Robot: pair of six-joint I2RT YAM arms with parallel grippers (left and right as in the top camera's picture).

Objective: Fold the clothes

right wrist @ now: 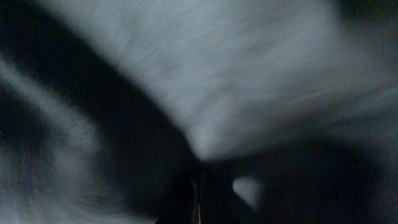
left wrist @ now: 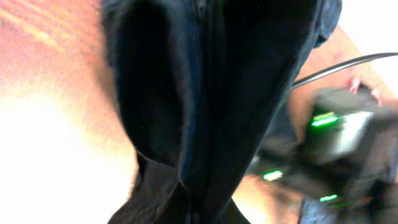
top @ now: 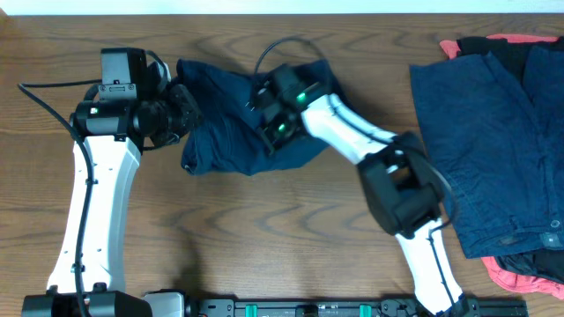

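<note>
A crumpled navy garment [top: 225, 132] lies at the table's back middle. My left gripper [top: 183, 113] is at its left edge. In the left wrist view the dark cloth [left wrist: 205, 106] hangs from the jaws [left wrist: 199, 214] and hides the fingers. My right gripper [top: 269, 119] is pressed into the garment's right part. In the right wrist view the jaws [right wrist: 198, 190] are shut on a pinch of navy cloth [right wrist: 249, 74], which fills the frame. The right gripper body with green lights also shows in the left wrist view [left wrist: 323, 149].
A pile of clothes lies at the right edge: wide navy shorts [top: 480, 150] on top, coral-red cloth [top: 515, 280] and black cloth [top: 520, 55] beneath. A black cable [top: 282, 44] loops behind the right gripper. Bare wooden table [top: 264, 238] lies in front.
</note>
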